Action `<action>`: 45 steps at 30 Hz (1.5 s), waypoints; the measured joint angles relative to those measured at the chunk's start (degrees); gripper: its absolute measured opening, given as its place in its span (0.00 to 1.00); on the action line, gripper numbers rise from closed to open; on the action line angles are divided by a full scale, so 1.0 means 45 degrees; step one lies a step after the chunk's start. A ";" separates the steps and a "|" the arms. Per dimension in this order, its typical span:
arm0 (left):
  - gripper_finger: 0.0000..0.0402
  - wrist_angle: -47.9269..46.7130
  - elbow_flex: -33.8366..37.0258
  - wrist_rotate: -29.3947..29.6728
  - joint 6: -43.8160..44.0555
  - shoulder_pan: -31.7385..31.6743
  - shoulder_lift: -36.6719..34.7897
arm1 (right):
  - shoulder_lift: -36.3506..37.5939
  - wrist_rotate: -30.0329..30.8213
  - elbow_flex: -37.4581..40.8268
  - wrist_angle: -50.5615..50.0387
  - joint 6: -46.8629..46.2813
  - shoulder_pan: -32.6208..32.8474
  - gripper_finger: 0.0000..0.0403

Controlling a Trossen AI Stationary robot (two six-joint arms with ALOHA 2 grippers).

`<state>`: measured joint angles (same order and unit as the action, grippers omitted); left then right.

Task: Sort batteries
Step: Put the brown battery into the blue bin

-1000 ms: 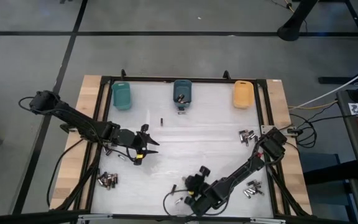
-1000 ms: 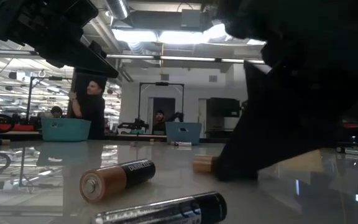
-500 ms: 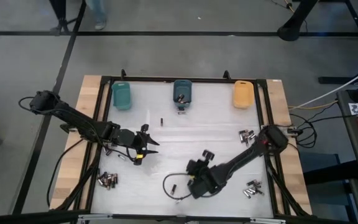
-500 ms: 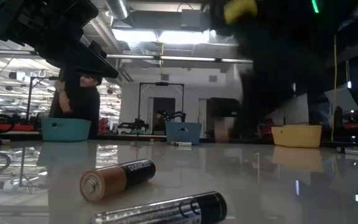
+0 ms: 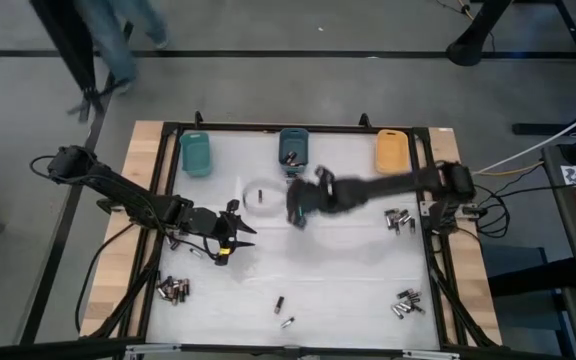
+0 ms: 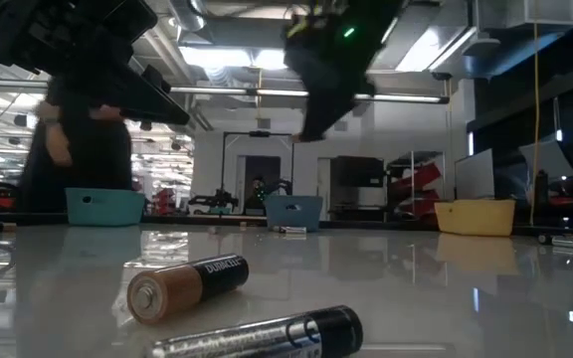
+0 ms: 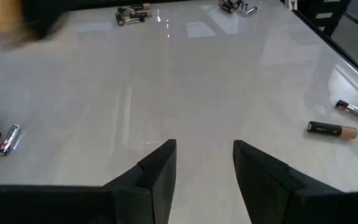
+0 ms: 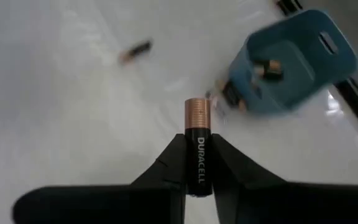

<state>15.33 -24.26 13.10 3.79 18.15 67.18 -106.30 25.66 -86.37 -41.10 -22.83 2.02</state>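
Clamped between the fingers of my right gripper [image 8: 197, 163] was one battery [image 8: 198, 137], its long axis running straight out ahead of the fingers with the coppery end leading. Ahead of that end and off to one side lay the blue bin [image 8: 291, 62], mouth up with other cells already inside, so I judged the drop to turn on carrying the tip across over its rim. Well apart, near the table's left side, my left gripper [image 5: 230, 238] waited part open and empty.
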 joint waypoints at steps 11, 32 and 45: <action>0.37 -0.0615 0.0002 0.0000 -0.0282 -0.0019 0.0000 | -0.0611 -0.3542 -0.0024 0.2095 0.1614 -0.4376 0.10; 0.37 -0.0611 -0.0003 0.0007 -0.0267 -0.0039 0.0000 | -0.2244 -0.4564 -0.0024 0.3235 0.1471 -0.5712 0.26; 0.37 -0.0606 -0.0003 0.0007 -0.0354 -0.0039 0.0000 | -0.1535 -0.4969 -0.0024 0.3864 0.2060 -0.5445 0.32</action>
<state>12.60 -24.27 13.13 2.20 17.98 67.18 -113.21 3.31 -86.48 -23.71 -13.56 -22.48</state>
